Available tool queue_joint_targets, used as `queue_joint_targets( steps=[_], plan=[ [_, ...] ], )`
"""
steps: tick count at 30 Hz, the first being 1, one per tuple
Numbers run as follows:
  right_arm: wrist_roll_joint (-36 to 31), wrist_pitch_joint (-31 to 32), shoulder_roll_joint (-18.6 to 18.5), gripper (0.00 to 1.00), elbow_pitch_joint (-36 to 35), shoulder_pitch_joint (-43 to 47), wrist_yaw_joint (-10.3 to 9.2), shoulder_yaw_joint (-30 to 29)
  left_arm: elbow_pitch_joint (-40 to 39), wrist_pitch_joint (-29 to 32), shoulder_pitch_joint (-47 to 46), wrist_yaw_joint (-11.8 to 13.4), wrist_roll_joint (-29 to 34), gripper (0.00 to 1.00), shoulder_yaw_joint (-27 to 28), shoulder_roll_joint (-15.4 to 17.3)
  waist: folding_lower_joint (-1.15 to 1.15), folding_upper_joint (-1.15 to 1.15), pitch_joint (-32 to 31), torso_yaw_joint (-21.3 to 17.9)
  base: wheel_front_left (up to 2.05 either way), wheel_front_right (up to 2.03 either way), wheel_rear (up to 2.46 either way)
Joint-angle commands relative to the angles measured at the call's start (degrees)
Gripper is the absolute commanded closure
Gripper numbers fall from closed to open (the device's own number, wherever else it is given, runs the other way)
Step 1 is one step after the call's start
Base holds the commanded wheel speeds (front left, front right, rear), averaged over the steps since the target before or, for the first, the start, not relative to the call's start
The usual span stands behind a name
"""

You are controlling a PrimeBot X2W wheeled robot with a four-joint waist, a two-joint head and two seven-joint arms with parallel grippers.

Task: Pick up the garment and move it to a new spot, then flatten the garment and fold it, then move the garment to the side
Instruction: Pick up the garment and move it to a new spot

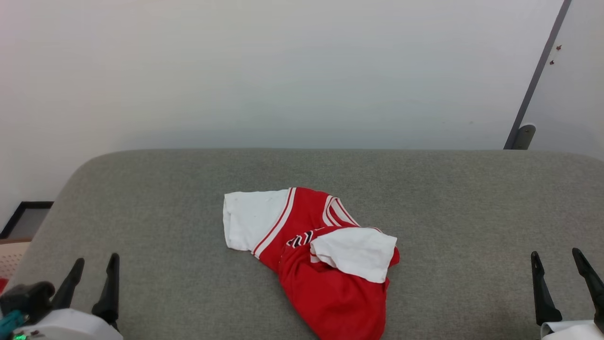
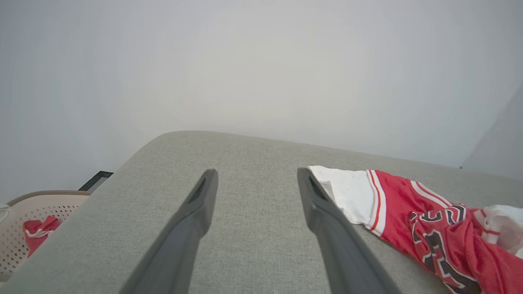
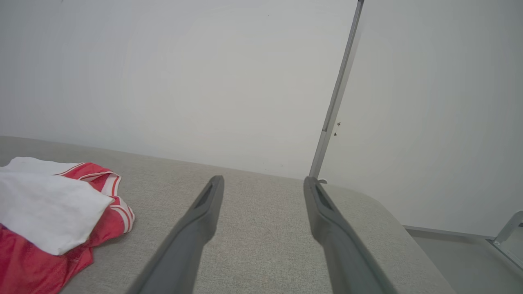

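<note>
The garment (image 1: 325,264), a red jersey with white sleeves and striped trim, lies crumpled in the middle of the grey padded surface (image 1: 188,189). One white sleeve spreads to the left and another is folded over its top. Black lettering peeks out of the folds (image 2: 437,241). My left gripper (image 1: 96,264) stands open at the lower left, well apart from the garment. In the left wrist view my left gripper (image 2: 257,173) has its right finger's tip just before the white sleeve. My right gripper (image 1: 557,257) stands open at the lower right, empty; the garment (image 3: 53,208) lies to the left of its fingers (image 3: 263,179).
A beige perforated basket (image 2: 24,204) holding a small red-and-white cloth bundle (image 2: 39,230) stands off the surface's left end. A white wall rises behind. A grey metal post (image 1: 538,75) leans at the back right. A dark frame (image 1: 23,217) lies on the floor at the left.
</note>
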Motion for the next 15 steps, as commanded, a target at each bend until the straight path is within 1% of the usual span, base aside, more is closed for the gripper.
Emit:
queue_joint_targets(
  steps=[1,8,15],
  plan=[
    [-0.1,-0.1,0.1,0.00,-0.1,0.9,-0.08,-0.2,-0.8,-0.2,1.2,-0.6,0.8,0.00,1.1,-0.6,0.00,0.00,0.1,0.2,0.00,0.00,0.00],
    [0.6,-0.1,-0.5,0.00,0.3,0.9,-0.08,-0.4,-2.8,-0.3,4.1,-2.3,3.1,0.00,4.9,-2.3,0.00,0.00,0.3,0.5,0.00,0.00,0.00],
    [0.5,-0.1,-0.5,0.00,0.3,1.0,-0.08,0.1,-3.3,-0.3,4.9,-3.1,4.5,0.00,6.3,-3.2,0.00,0.00,0.5,0.8,0.00,0.00,0.00]
  ],
)
